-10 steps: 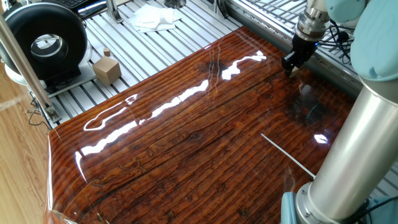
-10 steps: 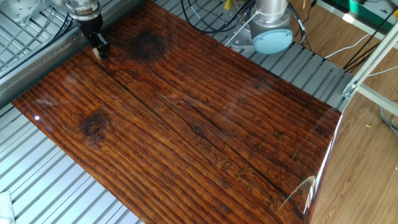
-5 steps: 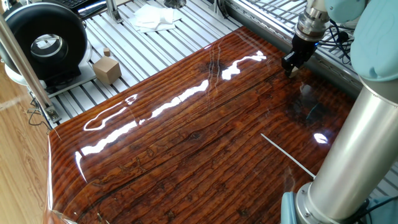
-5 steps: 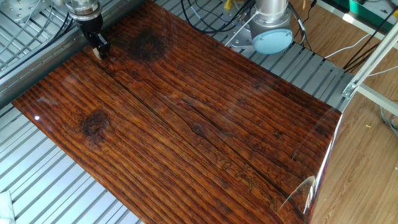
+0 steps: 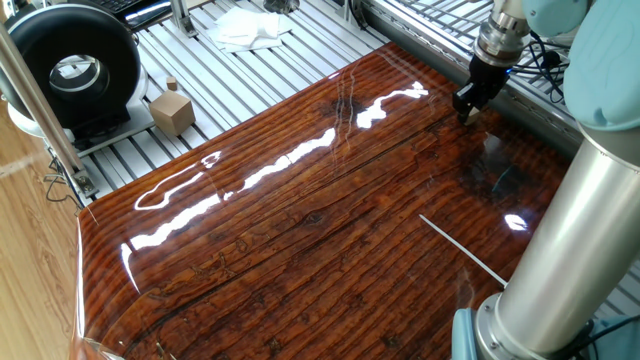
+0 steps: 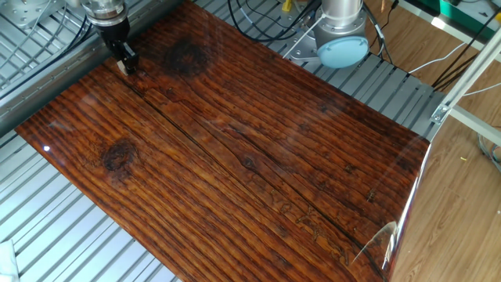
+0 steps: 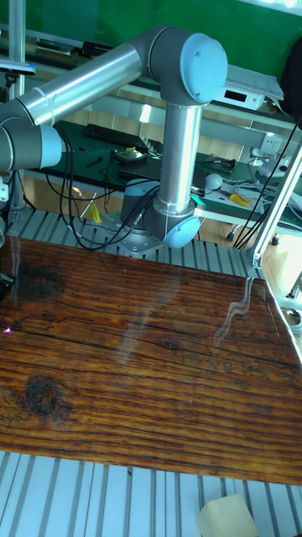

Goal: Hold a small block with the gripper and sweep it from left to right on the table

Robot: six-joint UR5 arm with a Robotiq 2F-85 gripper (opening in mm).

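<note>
Dark reddish wood-grain table point(image 6: 258, 164) w/ glossy glare; the black tool point(image 6: 124, 66) sits at its far corner near the slatted alu frame point(image 6: 47, 47), tips down on the board. It's pinching the small block point(image 6: 123, 68), a tiny tan cube just visible btwn the fingertips, touching the table surface. Off the board, a larger tan cube point(image 5: 172, 110) w/ another small block behind it rests beside a black round fan point(image 5: 70, 65).

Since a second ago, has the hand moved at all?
No. The hand sits at the same spot by the table edge, equally near the dark knot, with the small block at its tips.
</note>
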